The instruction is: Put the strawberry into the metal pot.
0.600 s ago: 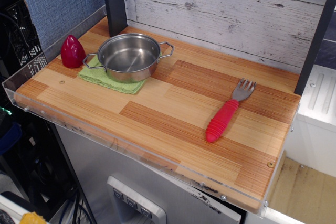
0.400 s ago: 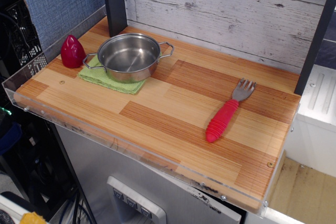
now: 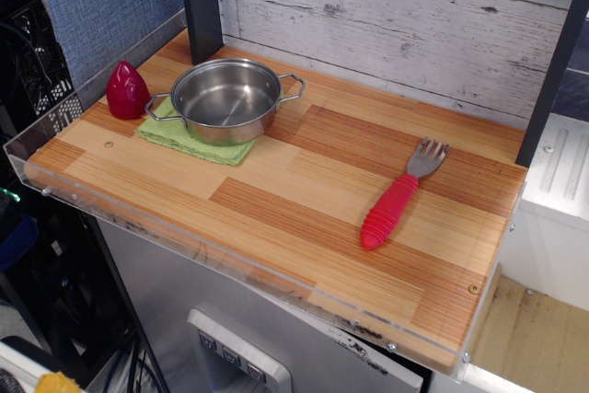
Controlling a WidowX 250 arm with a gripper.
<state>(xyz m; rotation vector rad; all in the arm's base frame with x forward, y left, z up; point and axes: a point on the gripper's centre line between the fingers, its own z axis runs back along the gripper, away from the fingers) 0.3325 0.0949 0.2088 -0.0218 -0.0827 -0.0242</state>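
Observation:
The strawberry (image 3: 126, 91), a glossy dark red cone, stands upright with its tip up near the left edge of the wooden table. The metal pot (image 3: 225, 99), shiny steel with two wire loop handles, stands just to its right on a green cloth (image 3: 189, 140). The pot is empty. The strawberry and the pot are a little apart. No gripper or arm shows in the view.
A fork with a ribbed red handle (image 3: 396, 202) lies on the right part of the table. A clear plastic rim (image 3: 147, 227) runs along the front and left edges. A dark post (image 3: 200, 2) stands behind the pot, against a grey plank wall.

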